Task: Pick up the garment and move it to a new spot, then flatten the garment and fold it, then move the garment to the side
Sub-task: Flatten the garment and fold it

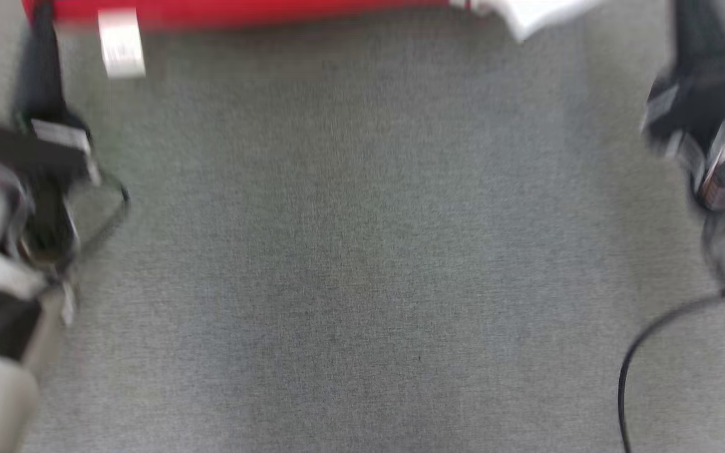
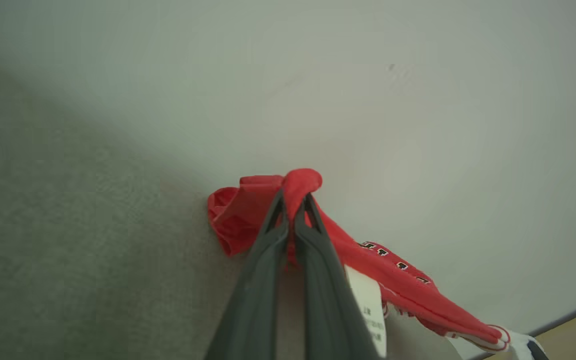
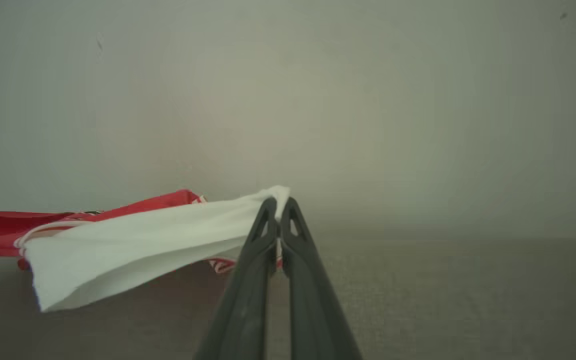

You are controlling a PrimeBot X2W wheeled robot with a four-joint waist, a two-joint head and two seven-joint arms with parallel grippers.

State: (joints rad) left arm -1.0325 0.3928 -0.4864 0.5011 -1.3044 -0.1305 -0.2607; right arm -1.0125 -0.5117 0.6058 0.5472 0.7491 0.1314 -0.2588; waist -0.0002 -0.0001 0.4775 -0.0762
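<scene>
The garment (image 1: 243,11) is red with white parts and stretches as a blurred band along the top edge of the head view, a white tag (image 1: 121,43) hanging from it. My left gripper (image 2: 294,200) is shut on a red bunch of the garment (image 2: 248,210), and a white label (image 2: 368,305) dangles beside its fingers. My right gripper (image 3: 279,204) is shut on the white part of the garment (image 3: 138,245), which trails off to the left with red cloth behind. In the head view the left gripper (image 1: 41,19) stands far left and the right gripper (image 1: 696,25) far right.
Grey fabric (image 1: 362,251) spreads below and between the arms. A pale wall (image 2: 368,75) stands behind the grey fabric in both wrist views. A dark cable (image 1: 646,340) loops at the lower right, and another thin cable (image 1: 111,214) hangs by the left arm.
</scene>
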